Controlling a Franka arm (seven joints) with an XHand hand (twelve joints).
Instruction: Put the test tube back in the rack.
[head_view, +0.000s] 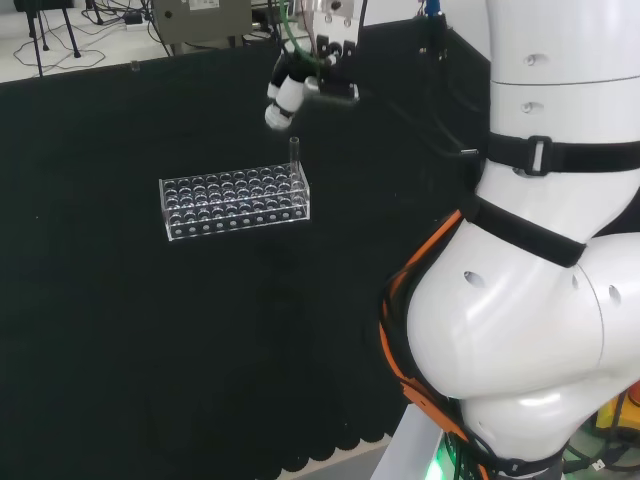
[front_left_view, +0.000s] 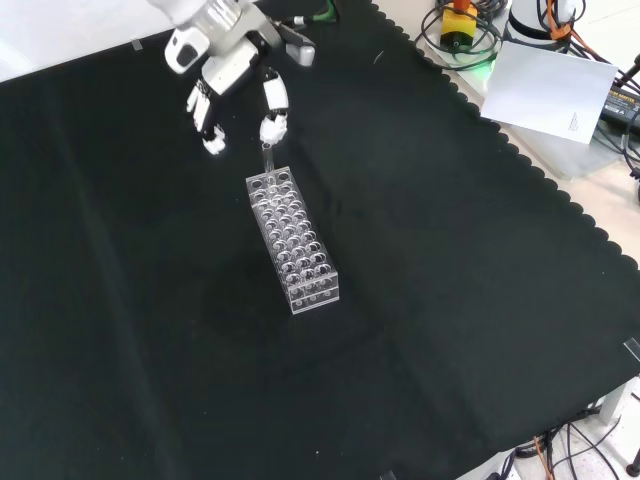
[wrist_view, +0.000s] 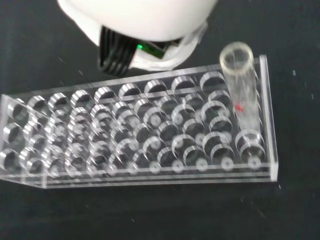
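A clear plastic rack (head_view: 235, 205) with many round holes lies on the black cloth. A clear test tube (head_view: 294, 153) stands upright in a hole at the rack's right end in the head view. The black and white hand (head_view: 291, 88) hangs just above the tube with its fingers pointing down and relaxed, holding nothing. In the front view the hand (front_left_view: 232, 66) is over the rack's (front_left_view: 293, 242) far end, and one fingertip (front_left_view: 271, 127) hovers just above the tube (front_left_view: 268, 160). The wrist view shows the tube (wrist_view: 240, 87) in an end hole of the rack (wrist_view: 140, 137), free of the hand (wrist_view: 140, 20).
The arm's white links (head_view: 540, 250) stand at the head view's right. Beyond the cloth's scalloped edge in the front view lie cables and a white sheet (front_left_view: 548, 90). Black cloth surrounds the rack on all sides.
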